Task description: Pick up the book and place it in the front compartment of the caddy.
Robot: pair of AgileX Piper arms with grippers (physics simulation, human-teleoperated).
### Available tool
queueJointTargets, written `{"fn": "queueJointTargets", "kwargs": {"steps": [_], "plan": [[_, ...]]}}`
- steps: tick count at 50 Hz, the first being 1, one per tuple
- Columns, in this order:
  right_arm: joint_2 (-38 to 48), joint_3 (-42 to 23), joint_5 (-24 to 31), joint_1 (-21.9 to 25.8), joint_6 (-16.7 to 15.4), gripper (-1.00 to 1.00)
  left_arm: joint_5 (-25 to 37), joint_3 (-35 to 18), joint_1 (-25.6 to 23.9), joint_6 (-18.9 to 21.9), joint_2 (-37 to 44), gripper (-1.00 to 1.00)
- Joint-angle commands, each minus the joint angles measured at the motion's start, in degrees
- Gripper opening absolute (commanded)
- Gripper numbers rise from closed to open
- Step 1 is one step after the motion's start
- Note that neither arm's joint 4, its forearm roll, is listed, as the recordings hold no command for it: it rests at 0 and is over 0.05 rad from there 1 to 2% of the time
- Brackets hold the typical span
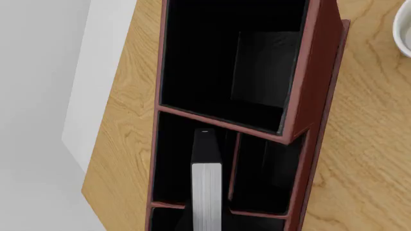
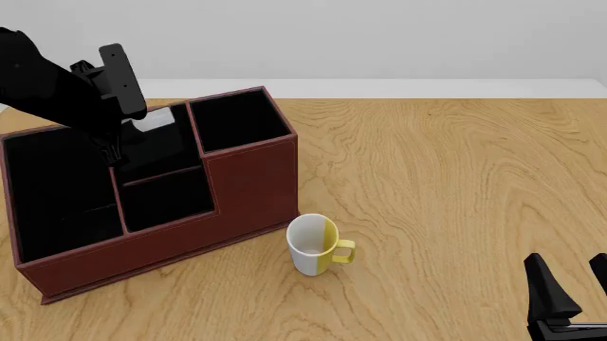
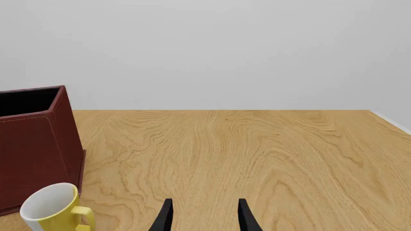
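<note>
The reddish-brown caddy (image 2: 249, 186) stands at the table's left; it also shows in the left wrist view (image 1: 309, 91) and the right wrist view (image 3: 32, 149). My left gripper (image 2: 116, 148) hangs over the caddy's middle cells, shut on the black book (image 1: 207, 185). The book is seen edge-on, pointing down into the far middle cell, beside the tall cell. Its white-grey panel (image 2: 153, 121) shows in the front view. My left fingers are mostly hidden. My right gripper (image 2: 567, 268) is open and empty, low over the table's near right, as the right wrist view (image 3: 205, 206) also shows.
A white-and-yellow mug (image 2: 313, 245) stands upright on the table just in front of the caddy's right corner; it also shows in the right wrist view (image 3: 55, 208) and the left wrist view (image 1: 403, 29). The table's far edge runs just behind the caddy.
</note>
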Motion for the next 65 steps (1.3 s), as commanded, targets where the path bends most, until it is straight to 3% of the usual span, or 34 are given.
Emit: {"fn": "queueJointTargets", "kwargs": {"steps": [1, 51, 52, 65], "plan": [[0.02, 0.00, 0.00, -0.02, 0.03, 1.00, -2.63, 0.19, 0.19, 0.74, 0.98, -1.00], [0.02, 0.00, 0.00, 0.00, 0.03, 1.00, -10.64, 0.51, 2.37, -0.67, 11.39, -1.00], [0.02, 0.00, 0.00, 0.00, 0.02, 1.00, -10.65, 0.34, 2.46, -0.73, 11.44, 1.00], [-0.02, 0.00, 0.00, -0.01, 0.00, 1.00, -10.54, 0.40, 2.91, -1.09, 11.01, 1.00]]}}
